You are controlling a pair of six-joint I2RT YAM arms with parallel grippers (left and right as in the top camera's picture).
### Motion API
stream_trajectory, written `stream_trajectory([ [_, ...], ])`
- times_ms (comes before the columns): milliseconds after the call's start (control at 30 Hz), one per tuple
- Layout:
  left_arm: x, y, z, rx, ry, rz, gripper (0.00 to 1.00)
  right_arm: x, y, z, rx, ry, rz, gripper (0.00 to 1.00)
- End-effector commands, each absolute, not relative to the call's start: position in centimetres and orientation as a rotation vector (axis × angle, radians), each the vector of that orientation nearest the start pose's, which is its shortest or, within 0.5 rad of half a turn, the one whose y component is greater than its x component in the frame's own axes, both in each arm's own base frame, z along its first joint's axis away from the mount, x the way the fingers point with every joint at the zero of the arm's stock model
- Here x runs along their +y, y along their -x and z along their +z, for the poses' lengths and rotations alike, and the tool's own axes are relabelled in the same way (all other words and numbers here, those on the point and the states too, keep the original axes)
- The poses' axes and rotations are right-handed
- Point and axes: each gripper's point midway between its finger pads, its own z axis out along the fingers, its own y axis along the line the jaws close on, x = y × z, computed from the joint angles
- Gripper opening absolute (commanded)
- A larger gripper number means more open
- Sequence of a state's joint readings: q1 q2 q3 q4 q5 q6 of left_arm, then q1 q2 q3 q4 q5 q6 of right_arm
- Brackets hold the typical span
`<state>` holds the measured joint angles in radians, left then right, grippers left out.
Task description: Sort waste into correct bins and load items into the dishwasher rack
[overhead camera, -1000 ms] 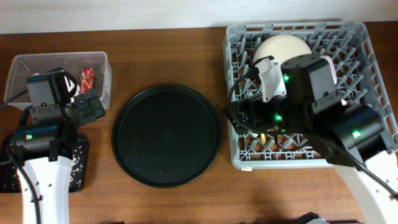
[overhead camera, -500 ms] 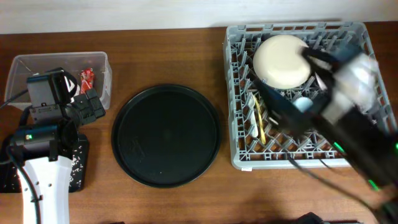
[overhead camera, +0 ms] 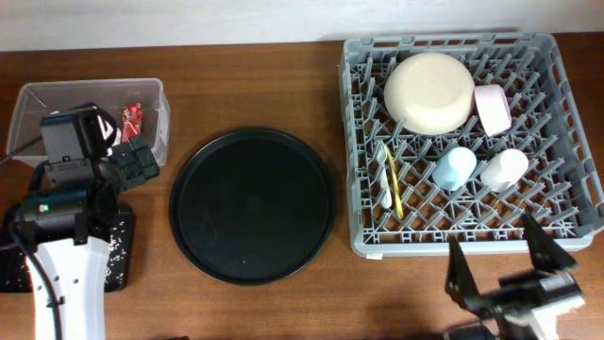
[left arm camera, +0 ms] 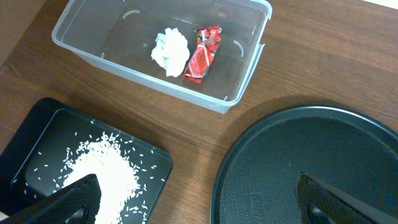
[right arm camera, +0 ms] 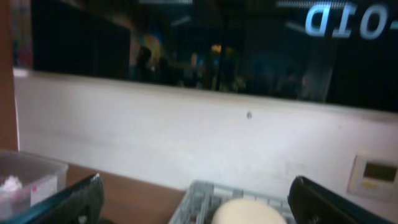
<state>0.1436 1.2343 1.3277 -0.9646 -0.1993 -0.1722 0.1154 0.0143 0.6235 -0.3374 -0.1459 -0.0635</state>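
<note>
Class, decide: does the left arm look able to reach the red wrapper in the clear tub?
Probably yes: the tub is open-topped, the wrapper lies uncovered beside the tissue, left gripper open nearby.

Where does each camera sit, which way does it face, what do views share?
Overhead: fixed above the wooden table, looking straight down; left arm, open right claw show.
Left wrist: over the table's left, looking down on clear plastic rectangular tub and shallow black rectangular tray; open left claw at bottom.
Right wrist: at the table's near edge, facing level toward the white wall; own fingers at bottom corners.
Shared: overhead and right wrist see the large cream round plate in the grey plastic rack.
</note>
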Motion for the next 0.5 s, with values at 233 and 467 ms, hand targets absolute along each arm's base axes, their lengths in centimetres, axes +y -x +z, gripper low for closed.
stream_trajectory([
  [233,8.2,-31.9,26.7,2.367,0.47,0.239,0.99,2.1,-22.3,28.2,1.251,0.118,0.06,0.98],
  [467,8.2,-31.9,26.7,2.367,0.47,0.239,0.99,1.1,-24.0,23.3,1.333,0.063,0.026,0.98],
])
